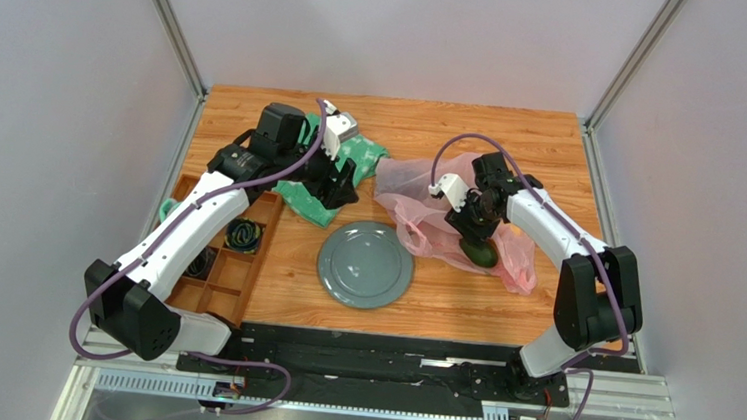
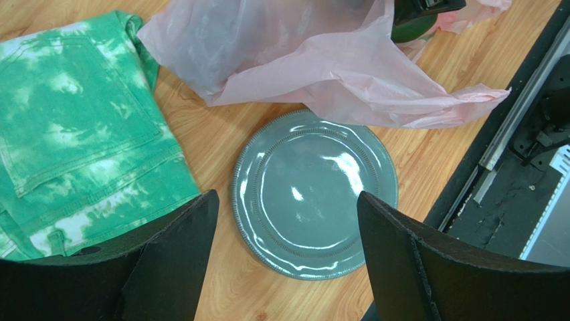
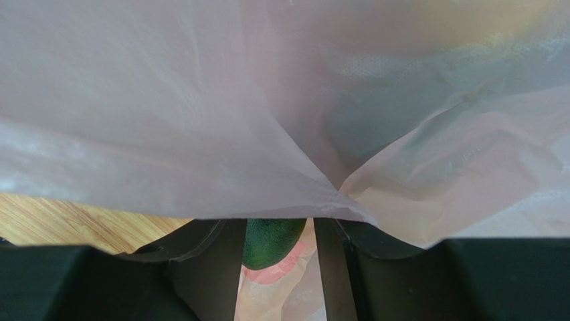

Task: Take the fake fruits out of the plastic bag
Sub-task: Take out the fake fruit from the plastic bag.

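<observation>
Reference landmark: the grey plate (image 1: pixel 365 266), lying flat on the wooden table (image 1: pixel 514 131) near its front edge, between the two arms. The plastic bag (image 1: pixel 408 185), of thin translucent pink film, lies crumpled on the table beyond and to the right of the plate. In the left wrist view its nearest fold reaches the plate's far rim. One dark green fruit (image 1: pixel 478 252) is visible to the right of the plate, level with its far half. It sits at the near edge of the bag with pink film under it; whether it is inside the bag mouth or on top of the film cannot be determined. The right gripper (image 1: pixel 476 236) is directly over this fruit, pointing down. In the right wrist view its two fingers (image 3: pixel 207 267) are part open above the fruit, which shows through the gap between them and is not gripped. A sheet of bag film drapes across the fingers and fills most of that view. The left gripper (image 1: pixel 338 182) is held above the table beyond the plate's far-left rim, over a green mottled cloth (image 1: pixel 367 154) that lies beyond the plate, to the left of the bag. Its fingers (image 2: pixel 177 261) are spread wide apart with nothing between them, and the plate shows through the gap below. A wooden tray (image 1: pixel 232 279) with compartments sits to the left of the plate, well apart from the bag.
</observation>
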Robot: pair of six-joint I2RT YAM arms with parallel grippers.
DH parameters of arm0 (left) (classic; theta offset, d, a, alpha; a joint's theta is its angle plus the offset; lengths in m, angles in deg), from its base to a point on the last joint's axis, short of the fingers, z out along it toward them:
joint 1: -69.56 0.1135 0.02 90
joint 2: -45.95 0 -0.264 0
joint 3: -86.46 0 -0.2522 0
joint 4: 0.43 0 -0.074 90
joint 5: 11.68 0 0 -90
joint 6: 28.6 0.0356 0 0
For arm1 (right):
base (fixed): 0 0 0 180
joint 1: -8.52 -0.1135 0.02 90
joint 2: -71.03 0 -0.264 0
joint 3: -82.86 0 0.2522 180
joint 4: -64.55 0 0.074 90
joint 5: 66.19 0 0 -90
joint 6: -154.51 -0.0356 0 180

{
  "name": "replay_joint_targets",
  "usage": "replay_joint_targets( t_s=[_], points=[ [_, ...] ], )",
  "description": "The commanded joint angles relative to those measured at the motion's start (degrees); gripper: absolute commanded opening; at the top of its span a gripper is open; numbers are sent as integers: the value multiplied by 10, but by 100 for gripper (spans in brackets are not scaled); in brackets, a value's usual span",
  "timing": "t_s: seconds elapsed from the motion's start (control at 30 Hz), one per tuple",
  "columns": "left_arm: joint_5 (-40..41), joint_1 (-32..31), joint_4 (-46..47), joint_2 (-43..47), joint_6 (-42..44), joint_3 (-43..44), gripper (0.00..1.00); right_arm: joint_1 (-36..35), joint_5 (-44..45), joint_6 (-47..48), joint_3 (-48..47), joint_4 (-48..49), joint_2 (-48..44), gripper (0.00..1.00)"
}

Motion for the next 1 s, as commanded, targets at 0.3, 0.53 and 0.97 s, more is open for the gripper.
replay_joint_targets(
  t_s=[0.3, 0.53, 0.97],
  points=[
    [-24, 4, 15, 11, -9, 7, 84, 1, 48, -3, 29, -19, -19, 49],
    [-26, 4, 9, 10, -3, 7, 84, 0, 86, -6, 73, 5, -12, 62],
    [-14, 5, 6, 10, 13, 8, 84, 2, -51, -30, -76, -209, -170, 35]
  ],
)
